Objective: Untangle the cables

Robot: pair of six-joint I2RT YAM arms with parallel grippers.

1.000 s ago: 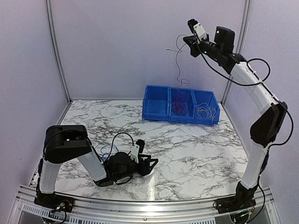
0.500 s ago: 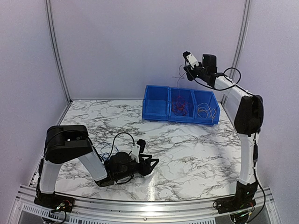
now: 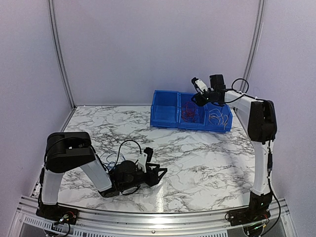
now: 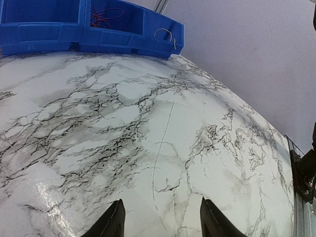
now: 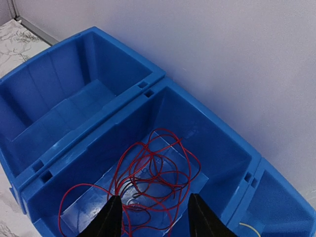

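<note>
marble table (image 3: 197, 163); right gripper (image 5: 154, 197) lowered over red cables (image 5: 159, 132); fingers (image 5: 111, 221) now apart

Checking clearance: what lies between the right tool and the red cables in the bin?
Nothing. The right wrist view shows the open right tool over the red cables in the middle bin, with only air between.

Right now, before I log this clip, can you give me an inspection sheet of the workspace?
Surface: marble table, glossy.
Job's things: red cables in middle compartment of blue bin; pale cables in right one; left one empty.
Clutter: nothing seen.
Grippers: left gripper low over table, jaws apart, empty; right gripper above red cables, jaws apart, empty.
Cables: black lead loops by left arm; thin blue wires beside it.
Surroundings: pale walls, metal posts.
</note>
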